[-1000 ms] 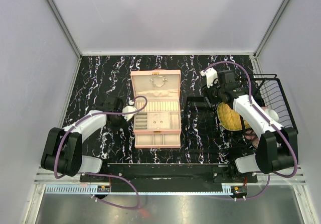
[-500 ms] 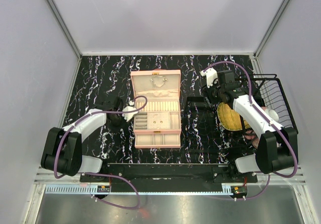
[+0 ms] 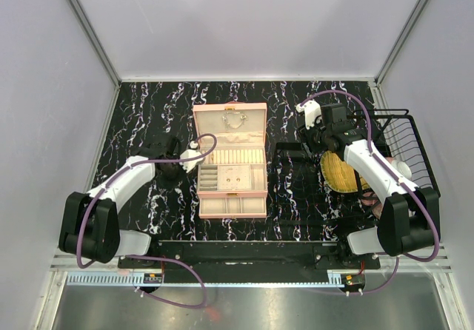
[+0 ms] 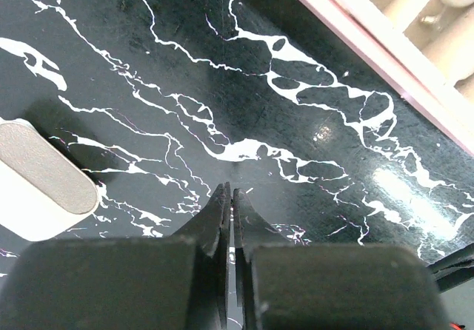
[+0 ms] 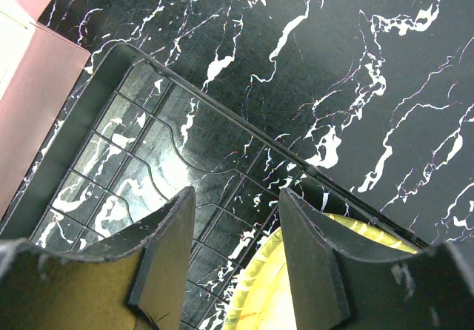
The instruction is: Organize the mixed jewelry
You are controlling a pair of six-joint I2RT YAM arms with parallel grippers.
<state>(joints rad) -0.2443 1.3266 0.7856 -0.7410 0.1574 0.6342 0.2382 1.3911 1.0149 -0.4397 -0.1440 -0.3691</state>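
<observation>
The pink case [image 3: 231, 194] lies open mid-table, and two tiny metallic studs [image 3: 235, 172] of the mixed jewelry sit in one of its cream compartments. My left gripper [image 3: 175, 161] hangs low over the black marble table just left of the case. In the left wrist view its jaws [image 4: 230, 191] are shut, nothing shows between them, and the case's pink edge [image 4: 385, 56] runs across the upper right. My right gripper [image 3: 315, 126] is open over a flat wire rack [image 5: 148, 160] and the rim of a yellow plate [image 5: 259, 300], with nothing between its fingers [image 5: 237, 193].
A white block with a grey top [image 4: 44, 178] lies on the table left of my left fingers. A black wire basket [image 3: 407, 141] stands at the right edge. The yellow plate [image 3: 339, 171] rests on the flat rack [image 3: 292, 169] right of the case.
My left jaws have stayed shut, and the left arm has shifted slightly toward the case. The right arm has not moved.
</observation>
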